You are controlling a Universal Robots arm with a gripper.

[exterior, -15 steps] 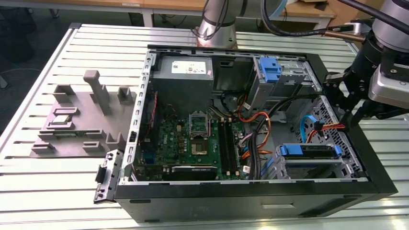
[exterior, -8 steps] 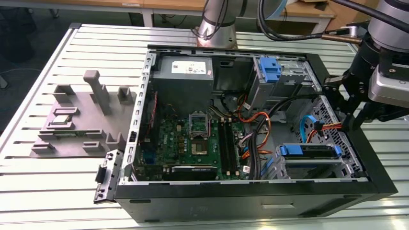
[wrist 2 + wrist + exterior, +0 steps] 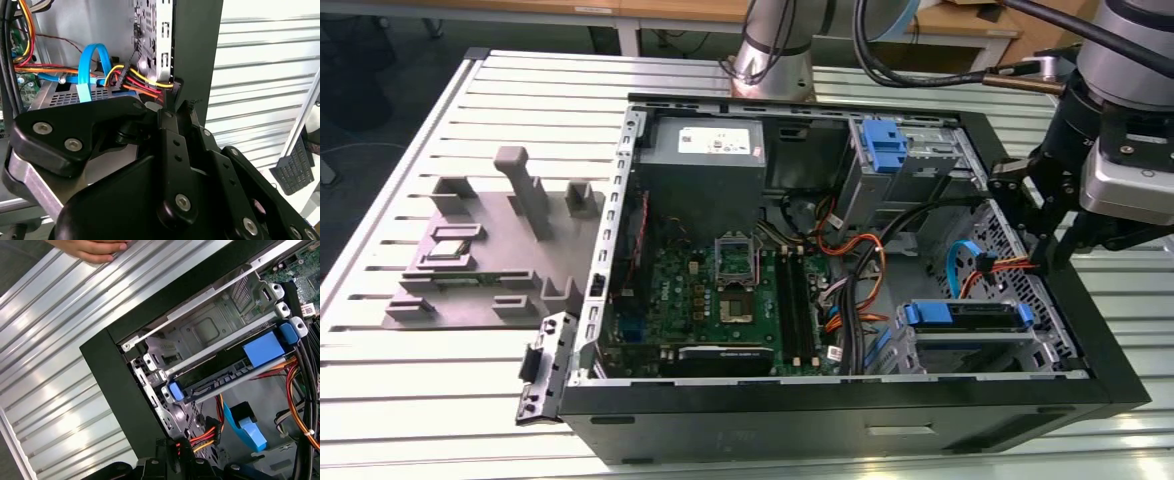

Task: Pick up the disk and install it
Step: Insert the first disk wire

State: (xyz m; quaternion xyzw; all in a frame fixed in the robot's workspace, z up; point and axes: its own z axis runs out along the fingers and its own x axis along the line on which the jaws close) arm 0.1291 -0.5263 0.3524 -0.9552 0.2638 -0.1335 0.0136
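Disk (image 3: pixel 966 316) sits in the cage (image 3: pixel 974 350) at the case's (image 3: pixel 854 420) near corner on the exterior view's right, blue rails showing. Gripper (image 3: pixel 1047 225) hovers beside the case wall; whether its fingers are parted, I cannot tell. Seating should be square, clear of cables (image 3: pixel 207 432).

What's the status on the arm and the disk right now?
Gripper at the case's wall on the exterior view's right, holding nothing visible. Disk sits in the drive cage. Loose cables run right beside the gripper.
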